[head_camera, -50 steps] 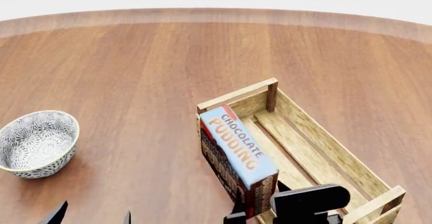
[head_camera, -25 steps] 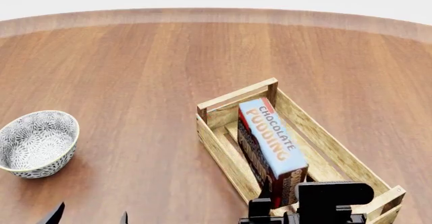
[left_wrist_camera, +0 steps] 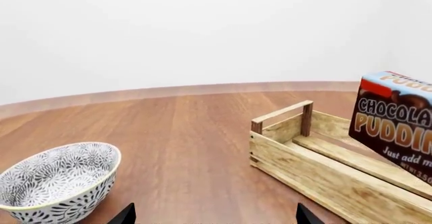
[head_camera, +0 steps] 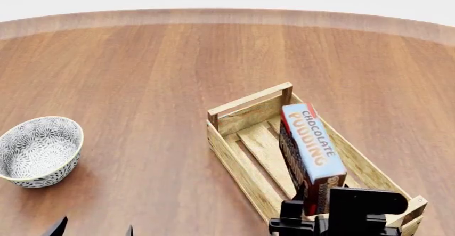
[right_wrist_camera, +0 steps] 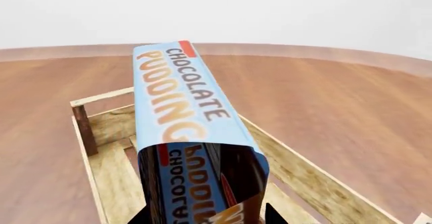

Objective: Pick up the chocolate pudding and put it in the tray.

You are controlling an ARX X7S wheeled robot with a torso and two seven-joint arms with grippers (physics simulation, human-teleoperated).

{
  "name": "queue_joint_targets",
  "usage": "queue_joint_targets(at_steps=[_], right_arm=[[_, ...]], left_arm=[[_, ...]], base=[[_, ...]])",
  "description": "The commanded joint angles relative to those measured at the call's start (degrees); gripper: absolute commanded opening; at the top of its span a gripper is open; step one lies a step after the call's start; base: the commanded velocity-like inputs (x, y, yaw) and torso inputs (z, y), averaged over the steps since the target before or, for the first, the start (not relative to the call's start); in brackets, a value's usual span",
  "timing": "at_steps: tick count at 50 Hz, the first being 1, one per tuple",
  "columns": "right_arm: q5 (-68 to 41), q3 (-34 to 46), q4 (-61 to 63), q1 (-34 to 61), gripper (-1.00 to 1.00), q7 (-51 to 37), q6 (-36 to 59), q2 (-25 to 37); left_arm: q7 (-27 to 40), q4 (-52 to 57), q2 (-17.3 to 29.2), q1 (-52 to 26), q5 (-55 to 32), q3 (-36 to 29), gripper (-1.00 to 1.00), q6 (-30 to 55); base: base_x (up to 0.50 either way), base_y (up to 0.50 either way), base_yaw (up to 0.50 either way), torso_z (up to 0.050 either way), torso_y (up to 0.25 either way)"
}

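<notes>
Right claw, mostly hidden, grips chocolate pudding.

Pudding over tray, R side; bowl well L.

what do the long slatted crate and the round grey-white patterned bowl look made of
The long slatted crate looks like pale, unfinished weathered wood: visible grain, matte slats, darker corner posts. The round grey-white patterned bowl looks like glazed ceramic, though the render leaves that open.
</notes>
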State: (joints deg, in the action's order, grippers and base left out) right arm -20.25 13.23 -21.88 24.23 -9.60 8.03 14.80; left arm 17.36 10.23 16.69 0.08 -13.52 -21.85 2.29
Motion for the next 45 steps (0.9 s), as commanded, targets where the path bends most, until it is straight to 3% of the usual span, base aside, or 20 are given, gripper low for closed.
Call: queue_joint_targets(at_steps=[1,27,28,45], right_arm=[[3.56,-0.45,-4.73,2.03,-1.00,-1.35,-2.54,-0.54],[5.26,0.19,-10.88,4.53,-1.00,-2.39,-6.66,-1.62],[4.87,0.27,-11.06,4.65,1.00,-1.90,-5.89,-1.63],[3.72,-0.48,-7.20,2.85,1.00,-2.92,-4.71,-0.61]], left_arm=[[0.00,-1.23,-0.02,-0.15,-0.12,-0.14,1.00,-0.74],[0.30,-2.07,0.09,-0.38,-0.39,-0.63,1.00,-1.18],[0.40,-1.57,0.17,-0.31,-0.50,-0.66,1.00,-0.80],[0.83,-1.05,0.24,-0.35,-0.46,-1.24,1.00,-0.63]], base=[[0.00,0.00,0.00,0.000,0.000],[0.00,0.00,0.00,0.000,0.000],[0.00,0.00,0.00,0.000,0.000],[0.00,0.00,0.00,0.000,0.000]])
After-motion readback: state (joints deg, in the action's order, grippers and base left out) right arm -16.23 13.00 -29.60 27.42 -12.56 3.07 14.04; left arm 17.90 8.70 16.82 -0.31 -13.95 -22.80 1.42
